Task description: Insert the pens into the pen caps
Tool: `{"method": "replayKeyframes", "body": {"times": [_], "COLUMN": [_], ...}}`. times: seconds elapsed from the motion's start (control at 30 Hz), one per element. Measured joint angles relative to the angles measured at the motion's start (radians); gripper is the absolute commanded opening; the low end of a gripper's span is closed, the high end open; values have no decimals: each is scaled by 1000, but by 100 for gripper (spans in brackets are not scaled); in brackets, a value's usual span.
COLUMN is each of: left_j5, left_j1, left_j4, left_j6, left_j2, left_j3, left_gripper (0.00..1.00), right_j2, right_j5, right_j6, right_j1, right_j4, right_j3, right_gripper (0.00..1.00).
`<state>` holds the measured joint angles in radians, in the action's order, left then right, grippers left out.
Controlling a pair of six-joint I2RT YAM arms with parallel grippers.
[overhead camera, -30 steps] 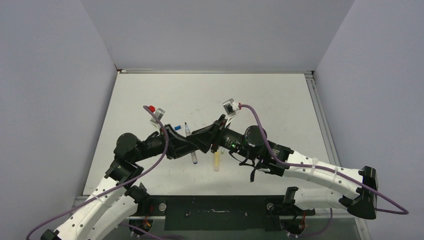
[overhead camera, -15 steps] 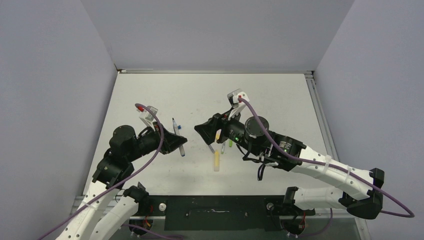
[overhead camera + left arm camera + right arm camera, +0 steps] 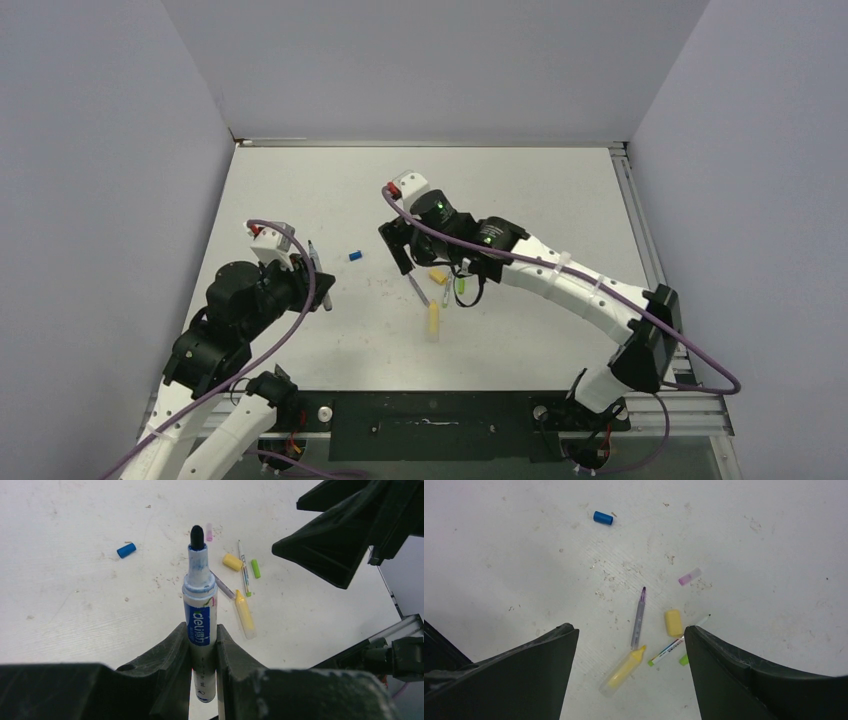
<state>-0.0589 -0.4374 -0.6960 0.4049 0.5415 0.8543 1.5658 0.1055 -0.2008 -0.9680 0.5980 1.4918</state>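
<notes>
Left wrist camera: clenched tight, left gripper [image 3: 202, 637], grasping white-grey pen [image 3: 200, 602] by the lower barrel, blue label facing the lens, dark uncapped tip pointing up and away over the table [image 3: 60, 595]. Held clear of the tabletop, touching only the two fingers.

Beyond the tip, lying loose on the white surface:
- blue cap [image 3: 126, 550], off to the left and well apart from the rest
- pink-purple cap [image 3: 209, 532], farthest back
- yellow cap [image 3: 232, 562], just beside thin grey-green pen [image 3: 244, 569]
- green cap [image 3: 255, 568], just right of that pen
- purple pen [image 3: 223, 586], slanting toward yellow marker [image 3: 244, 615]

Right wrist camera: spread wide, right gripper [image 3: 629, 630], grasping nothing, hanging above that cluster. Framed between the fingers:
- purple pen running nearly straight up the picture, lower end right at the yellow marker's tip; touching or not, cannot tell
- yellow cap just right of it, near the thin grey-green pen
- green cap half hidden behind the right-hand finger
- pink-purple cap apart, up and right
- blue cap alone at upper left

Top external camera: left gripper near the table's left side with the white-grey pen raised; right gripper reaching in to mid-table over the loose pens. All four caps lying separate from the pens.
</notes>
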Motion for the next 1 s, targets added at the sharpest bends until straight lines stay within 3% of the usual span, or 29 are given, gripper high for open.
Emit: {"method": "replayKeyframes", "body": {"times": [0.23, 0.6, 1.0], "left_j5": [97, 173, 187], "left_j1": [0, 0, 8], "left_j4": [11, 12, 13], "left_j6": [-2, -2, -1], "left_j2": [-61, -120, -122], "left_j3": [-51, -64, -65], "left_gripper": [0, 0, 0], "right_j2": [267, 587, 806], "right_j5": [-129, -250, -309], "right_j6": [124, 294, 426], "right_j1": [12, 19, 34], "right_j4": [44, 115, 143], "right_j3": [243, 540, 748], "right_gripper": [88, 89, 79]}}
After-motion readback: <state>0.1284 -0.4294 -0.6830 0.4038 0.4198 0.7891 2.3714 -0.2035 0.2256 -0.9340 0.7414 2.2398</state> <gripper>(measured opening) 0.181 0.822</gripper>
